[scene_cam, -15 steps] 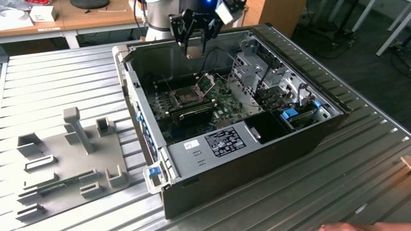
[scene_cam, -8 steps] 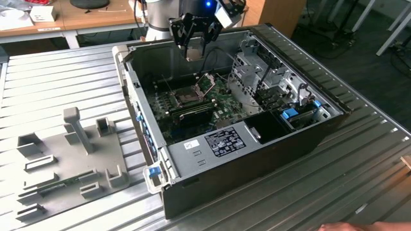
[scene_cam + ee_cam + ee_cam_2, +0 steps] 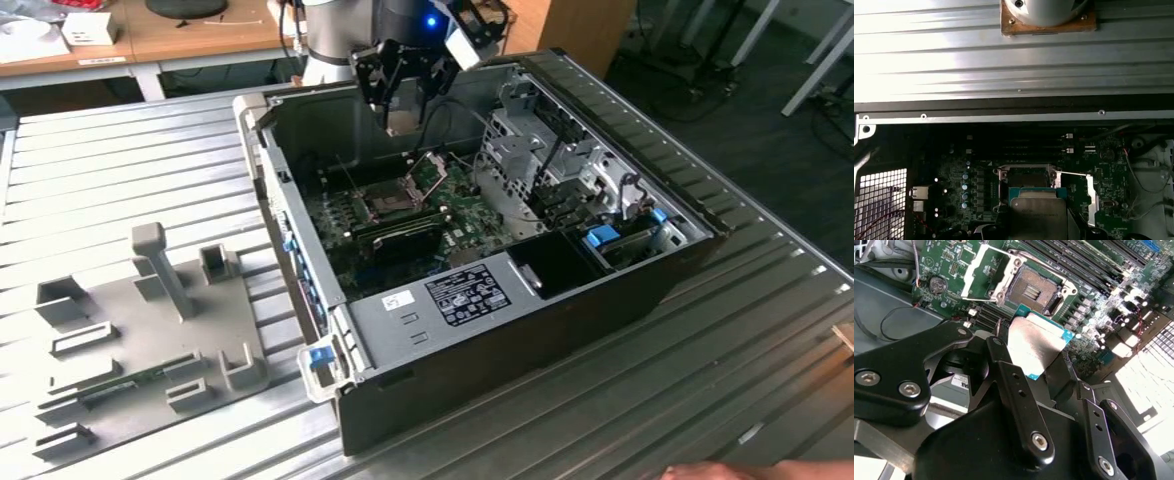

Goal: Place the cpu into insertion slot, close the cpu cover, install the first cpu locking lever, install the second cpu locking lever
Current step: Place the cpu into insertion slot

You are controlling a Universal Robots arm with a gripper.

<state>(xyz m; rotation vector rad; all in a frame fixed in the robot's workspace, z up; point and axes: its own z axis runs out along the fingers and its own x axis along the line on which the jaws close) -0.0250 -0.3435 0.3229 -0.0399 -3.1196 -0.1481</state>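
gripper [image 3: 400, 116]: clamped on the cpu, a finger [image 3: 1000, 356] on each of two opposite edges; hangs from the arm inside the open case, above the board
cpu [image 3: 1036, 344]: held in the gripper, metal top facing the wrist cameras, green edge showing round it; in the air over the slot, not seated; in the first wrist view it [image 3: 1038, 218] overlaps the slot's near edge
slot [image 3: 1034, 289]: empty, dark centre and contact grid exposed, silvery rim; sits mid-board in the exterior view [image 3: 396, 198]
cover [image 3: 973, 266]: swung open on its hinge, off the slot and lying back beside it; in the exterior view it [image 3: 427, 172] stands tilted up just to the right of the slot
board [image 3: 946, 260]: green, on the floor of the case; long black memory slots [image 3: 1079, 265] run beside the slot on a side next to the cover's
case [image 3: 534, 330]: black tower on its side, side panel off, on the ribbed metal table [image 3: 134, 170]
fixture plate [image 3: 147, 320]: grey, with upright blocks, on the table at the exterior view's left, well apart from the gripper
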